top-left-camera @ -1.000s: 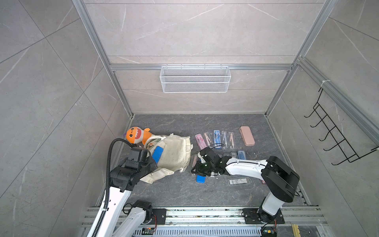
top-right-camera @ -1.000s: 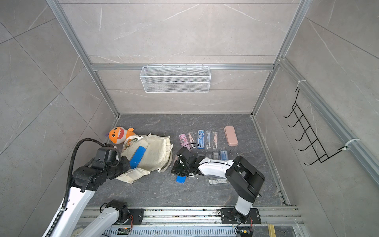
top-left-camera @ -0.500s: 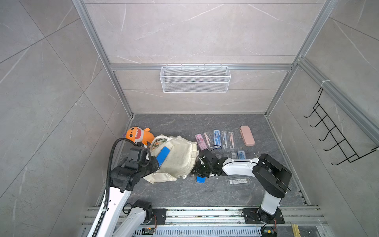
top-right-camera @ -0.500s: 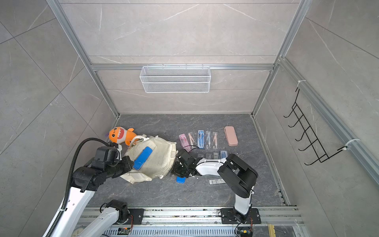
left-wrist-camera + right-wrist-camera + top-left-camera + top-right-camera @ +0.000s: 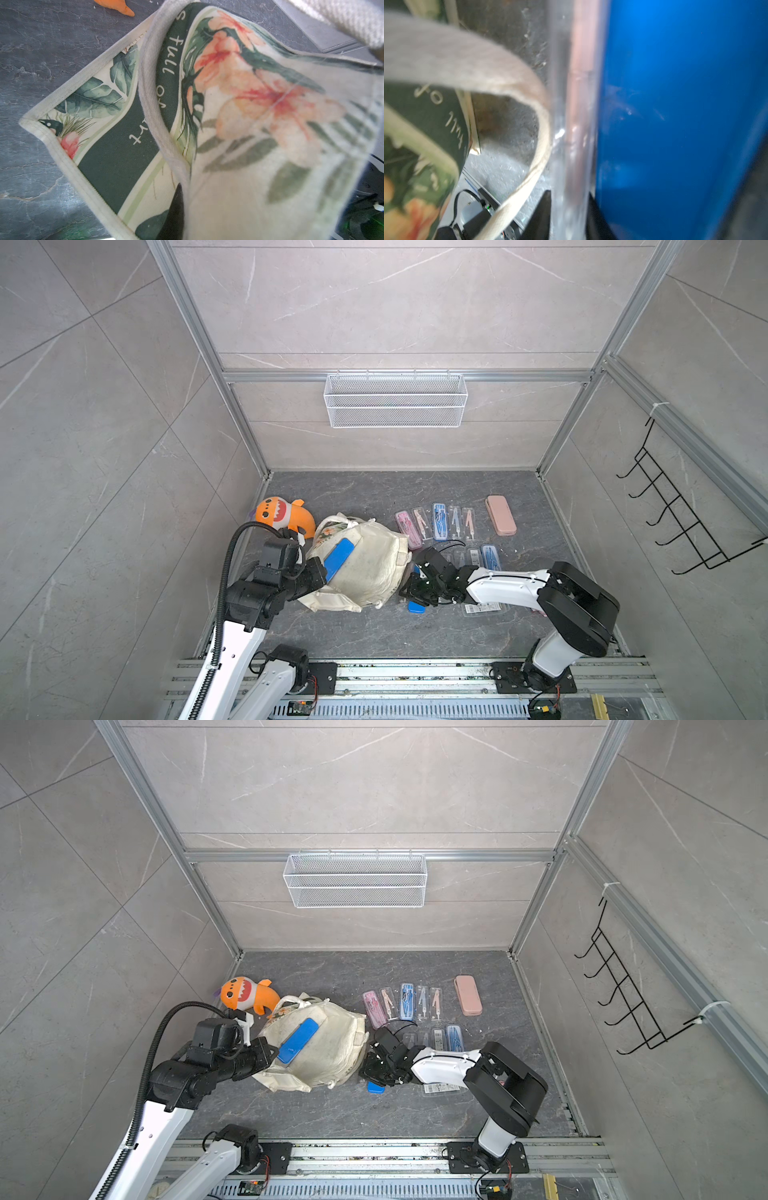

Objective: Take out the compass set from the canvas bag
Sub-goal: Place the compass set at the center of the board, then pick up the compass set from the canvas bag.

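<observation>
Now your left tool (image 5: 319, 573) is pinched shut on the canvas bag (image 5: 370, 568). Your right tool (image 5: 409, 593) straddles the blue compass set (image 5: 415, 608) on the tabletop (image 5: 374, 639); whether it grips, can't tell.

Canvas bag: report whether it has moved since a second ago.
Yes. The canvas bag has shifted away from the orange plush toy, toward the row of compass sets.

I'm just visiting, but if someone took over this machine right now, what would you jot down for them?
Left claw: shut on the cream canvas bag with the green floral panel, bunching it.
Right claw: astride the clear edge of a blue plastic compass case beside the bag; grip unclear.
Done: that case is outside the bag.
Left: keep holding the bag; a blue case still shows inside, so take it out next.
</observation>
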`<state>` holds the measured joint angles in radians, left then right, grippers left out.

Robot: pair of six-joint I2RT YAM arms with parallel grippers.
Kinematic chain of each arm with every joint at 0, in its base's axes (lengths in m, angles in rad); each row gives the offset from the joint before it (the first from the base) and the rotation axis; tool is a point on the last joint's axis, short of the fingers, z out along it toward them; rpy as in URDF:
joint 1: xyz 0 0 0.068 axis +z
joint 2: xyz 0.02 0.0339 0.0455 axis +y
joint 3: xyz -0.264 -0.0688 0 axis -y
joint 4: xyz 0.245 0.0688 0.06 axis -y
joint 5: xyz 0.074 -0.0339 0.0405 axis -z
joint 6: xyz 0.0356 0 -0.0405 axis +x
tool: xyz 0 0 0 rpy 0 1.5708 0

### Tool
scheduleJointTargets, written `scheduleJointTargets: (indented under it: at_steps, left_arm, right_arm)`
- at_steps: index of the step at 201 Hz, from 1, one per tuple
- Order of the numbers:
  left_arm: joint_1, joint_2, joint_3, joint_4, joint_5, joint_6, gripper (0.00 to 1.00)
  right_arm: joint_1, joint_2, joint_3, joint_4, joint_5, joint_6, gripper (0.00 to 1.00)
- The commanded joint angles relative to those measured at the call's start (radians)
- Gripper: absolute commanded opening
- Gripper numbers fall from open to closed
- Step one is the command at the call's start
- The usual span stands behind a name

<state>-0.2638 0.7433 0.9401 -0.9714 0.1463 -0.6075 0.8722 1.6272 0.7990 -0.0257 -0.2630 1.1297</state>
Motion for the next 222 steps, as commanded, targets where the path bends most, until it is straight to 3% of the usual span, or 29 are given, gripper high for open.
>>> scheduleJointTargets:
  at_steps: [1,24,62,90,141,173,222]
  left_arm:
    - [0.000,-0.012,-0.011,0.051,0.064,-0.012,0.00]
    - [0.000,-0.012,-0.016,0.054,0.078,-0.002,0.00]
    - [-0.002,-0.016,-0.021,0.060,0.112,0.021,0.00]
    - [-0.002,-0.016,-0.026,0.065,0.142,0.027,0.00]
    - [-0.002,-0.012,-0.029,0.068,0.151,0.023,0.00]
    - [-0.004,-0.015,-0.027,0.068,0.144,0.018,0.00]
    - [-0.007,-0.021,-0.027,0.066,0.158,0.023,0.00]
  right_arm:
    - [-0.005,-0.096,0.018,-0.111,0.039,-0.039,0.41]
    - [-0.005,-0.171,0.047,-0.207,0.067,-0.056,0.48]
    - [0.001,-0.331,0.087,-0.361,0.168,-0.122,0.52]
    - [0.085,-0.365,0.211,-0.408,0.255,-0.207,0.53]
    - [0.283,-0.105,0.482,-0.324,0.264,-0.227,0.49]
    - [0.298,0.084,0.551,-0.224,0.205,-0.091,0.47]
    - [0.274,0.328,0.715,-0.236,0.203,0.154,0.51]
